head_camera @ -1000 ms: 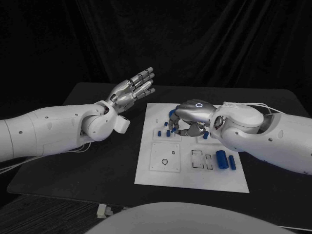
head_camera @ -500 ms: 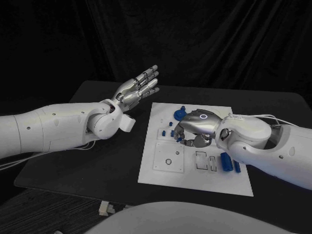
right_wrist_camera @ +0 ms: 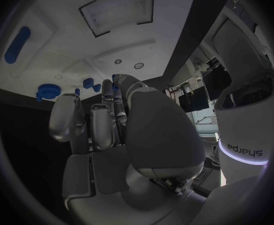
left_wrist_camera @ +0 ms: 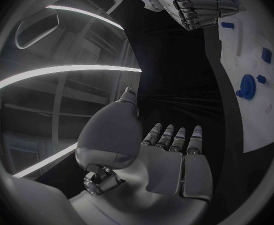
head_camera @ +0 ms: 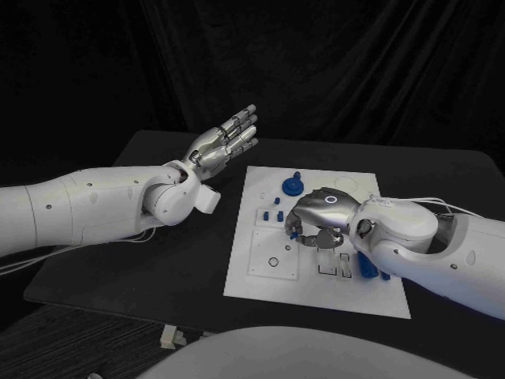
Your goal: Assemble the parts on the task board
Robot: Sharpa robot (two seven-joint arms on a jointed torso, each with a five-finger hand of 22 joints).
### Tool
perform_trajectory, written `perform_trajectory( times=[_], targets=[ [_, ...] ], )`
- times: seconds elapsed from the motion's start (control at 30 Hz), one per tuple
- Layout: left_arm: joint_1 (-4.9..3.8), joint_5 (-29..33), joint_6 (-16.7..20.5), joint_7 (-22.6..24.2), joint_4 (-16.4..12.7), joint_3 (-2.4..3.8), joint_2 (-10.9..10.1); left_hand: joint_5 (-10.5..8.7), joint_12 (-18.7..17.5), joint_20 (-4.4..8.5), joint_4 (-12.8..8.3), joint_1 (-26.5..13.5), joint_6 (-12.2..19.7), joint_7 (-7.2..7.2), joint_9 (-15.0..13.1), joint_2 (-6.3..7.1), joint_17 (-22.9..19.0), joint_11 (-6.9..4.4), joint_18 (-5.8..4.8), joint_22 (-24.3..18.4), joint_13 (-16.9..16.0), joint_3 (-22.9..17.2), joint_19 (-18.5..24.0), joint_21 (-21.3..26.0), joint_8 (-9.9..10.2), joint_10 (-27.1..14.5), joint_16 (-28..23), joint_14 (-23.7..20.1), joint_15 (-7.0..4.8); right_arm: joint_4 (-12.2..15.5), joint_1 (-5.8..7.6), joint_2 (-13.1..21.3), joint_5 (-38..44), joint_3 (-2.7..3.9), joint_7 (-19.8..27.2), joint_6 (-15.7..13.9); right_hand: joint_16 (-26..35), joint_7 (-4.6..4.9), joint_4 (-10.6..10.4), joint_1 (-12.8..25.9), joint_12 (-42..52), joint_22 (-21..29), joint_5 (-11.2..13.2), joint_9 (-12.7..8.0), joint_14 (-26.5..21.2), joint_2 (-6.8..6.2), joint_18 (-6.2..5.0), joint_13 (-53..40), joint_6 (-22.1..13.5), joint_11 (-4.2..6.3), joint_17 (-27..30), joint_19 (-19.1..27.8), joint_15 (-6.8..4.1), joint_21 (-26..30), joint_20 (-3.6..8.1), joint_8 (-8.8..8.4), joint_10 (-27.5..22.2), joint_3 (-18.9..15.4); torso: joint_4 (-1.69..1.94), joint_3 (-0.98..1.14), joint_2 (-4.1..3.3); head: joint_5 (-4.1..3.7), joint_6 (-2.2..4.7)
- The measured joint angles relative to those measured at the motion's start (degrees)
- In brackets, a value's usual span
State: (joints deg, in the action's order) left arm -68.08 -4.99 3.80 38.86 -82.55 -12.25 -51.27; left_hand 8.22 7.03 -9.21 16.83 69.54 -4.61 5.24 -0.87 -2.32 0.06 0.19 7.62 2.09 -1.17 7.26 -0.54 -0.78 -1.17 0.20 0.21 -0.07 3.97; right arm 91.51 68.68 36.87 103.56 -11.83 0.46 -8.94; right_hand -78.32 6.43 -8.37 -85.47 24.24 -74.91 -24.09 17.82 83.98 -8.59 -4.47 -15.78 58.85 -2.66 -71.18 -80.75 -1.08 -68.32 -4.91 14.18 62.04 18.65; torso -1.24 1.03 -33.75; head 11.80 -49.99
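Task board, the flat white rectangular plate (head_camera: 316,272), lies mid-desk with small blue plastic parts scattered over it. Small change in the last second: my right robot hand (head_camera: 317,219) has moved a little toward six o'clock and now sits over the middle, just above the rectangular cut-outs. I read that as lining up on a slot or a piece there, not a placement made yet. Fingers are curled downward; in the right wrist view a sliver of blue (right_wrist_camera: 116,84) shows between the fingertips, but I cannot tell whether that is a held part or one lying on the board beyond them.

Round blue gear-like disc (head_camera: 291,185) at the board's twelve o'clock looks untouched. Short blue pegs (head_camera: 271,215) stand at nine o'clock of the hand, and a longer blue cylinder (head_camera: 365,263) lies at the hand's five o'clock.

Left robot hand (head_camera: 223,141) is still raised off the black desk (head_camera: 139,253) at ten o'clock of the board, palm flat, fingers straight and apart, holding nothing. It's parked well clear.
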Motion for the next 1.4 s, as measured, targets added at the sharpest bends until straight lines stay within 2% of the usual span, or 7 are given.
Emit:
perform_trajectory(
  times=[0.1,0.3,0.33,0.37,0.5,0.97,1.4],
  targets=[
    [0.06,0.0,0.0,0.0,0.0,0.00,0.1,1.24,0.0,1.96,-0.2,0.9,0.0,-0.02,0.0,-0.93,0.0,0.00,0.39,-0.2,0.0,0.5,0.2,0.2,0.0,0.0,0.0,0.2,-0.41,-0.2,-0.24,0.0,0.1,0.01,-0.2,0.0,0.0,0.00,0.0,0.0,0.0,0.0,0.0,0.0,0.0,0.00,0.00,0.0,0.0,0.00,0.0,0.0,0.00,0.0,0.00,-0.03,0.0,0.0,-0.01,0.00,0.00,-0.14,0.00],
    [0.13,0.0,-0.2,0.0,0.1,0.00,0.2,4.16,0.0,2.07,-0.1,2.6,-0.2,-0.73,0.0,-2.65,0.0,0.00,0.39,-0.2,0.0,1.5,0.3,0.2,0.0,0.0,0.0,0.2,-0.39,-0.5,-0.76,-0.2,0.2,0.02,-0.4,0.0,0.0,-0.01,0.0,0.1,0.0,0.0,0.0,0.0,0.0,0.09,0.00,0.0,0.0,0.00,0.2,0.0,0.00,0.0,0.00,-0.05,0.0,0.0,-0.01,0.00,0.00,-0.37,0.00],
    [0.14,0.0,-0.2,0.0,0.1,0.00,0.2,6.37,0.0,2.03,-0.1,3.6,-0.4,-1.78,0.0,-3.55,0.0,0.00,0.39,-0.2,0.0,1.6,0.2,0.2,0.0,0.0,0.0,0.0,-0.15,-0.6,-0.86,-0.2,0.2,0.02,-0.4,0.0,0.0,-0.02,0.0,0.1,0.0,0.0,0.0,0.0,0.0,0.09,0.00,0.0,0.0,0.00,0.2,0.0,0.00,0.0,0.00,-0.05,0.0,0.0,-0.01,0.00,0.00,-0.40,0.00],
    [0.15,0.0,-0.3,0.0,0.1,0.00,0.2,7.32,0.0,1.91,-0.1,4.3,-0.7,-2.42,0.0,-3.91,0.0,0.00,0.39,-0.2,0.0,1.6,0.1,0.2,0.0,0.0,0.0,0.0,0.04,-0.7,-0.97,-0.3,0.2,0.02,-0.4,0.0,0.0,-0.03,0.0,0.1,0.0,0.0,0.0,0.0,0.0,0.09,0.00,0.0,0.0,0.00,0.2,0.0,0.00,0.0,0.00,-0.06,0.0,0.0,-0.01,0.00,0.00,-0.41,0.00],
    [0.19,0.0,-0.6,0.0,0.1,0.00,0.1,9.72,0.0,1.84,-0.1,5.6,-1.3,-3.21,-0.1,-4.69,0.0,0.00,0.38,-0.2,0.0,2.1,0.0,0.2,0.0,0.0,0.0,0.0,0.46,-1.0,-1.44,-0.6,0.2,0.02,-0.4,-0.1,0.0,0.10,0.0,0.3,0.0,0.0,0.4,0.0,0.0,0.30,0.00,0.0,-0.3,0.00,0.2,0.0,0.00,0.0,0.00,-0.02,0.0,0.0,-0.01,0.00,0.00,-0.51,0.00],
    [0.32,0.0,-1.7,0.0,0.3,0.00,0.2,11.04,0.0,1.21,-0.2,6.5,-2.1,-4.34,-0.1,-5.63,0.0,0.44,0.38,-0.2,0.0,3.1,-0.1,0.2,0.0,0.0,0.0,0.1,0.95,-1.7,-2.16,-1.7,0.3,0.01,-0.3,-0.1,0.2,0.30,0.0,0.5,-0.2,0.0,0.5,-0.1,0.0,0.08,0.00,0.1,-0.5,-0.20,0.4,0.0,0.00,0.2,0.00,0.00,0.2,0.0,0.00,0.00,-0.01,-0.65,0.00],
    [0.41,0.0,-2.3,0.0,0.6,0.00,0.3,11.96,0.2,1.01,-0.1,7.1,-2.1,-4.33,-0.1,-6.22,0.0,1.27,0.37,-0.1,0.0,3.6,0.1,0.2,0.0,0.0,0.0,0.1,1.37,-2.1,-2.26,-2.0,0.3,0.02,-0.3,0.2,0.2,0.31,0.0,0.5,-0.2,0.0,0.7,-0.1,0.0,0.07,0.00,0.1,-0.5,-0.20,0.5,0.0,0.00,0.5,0.00,0.00,0.2,0.0,0.00,0.01,-0.01,-0.70,0.00]
  ],
)
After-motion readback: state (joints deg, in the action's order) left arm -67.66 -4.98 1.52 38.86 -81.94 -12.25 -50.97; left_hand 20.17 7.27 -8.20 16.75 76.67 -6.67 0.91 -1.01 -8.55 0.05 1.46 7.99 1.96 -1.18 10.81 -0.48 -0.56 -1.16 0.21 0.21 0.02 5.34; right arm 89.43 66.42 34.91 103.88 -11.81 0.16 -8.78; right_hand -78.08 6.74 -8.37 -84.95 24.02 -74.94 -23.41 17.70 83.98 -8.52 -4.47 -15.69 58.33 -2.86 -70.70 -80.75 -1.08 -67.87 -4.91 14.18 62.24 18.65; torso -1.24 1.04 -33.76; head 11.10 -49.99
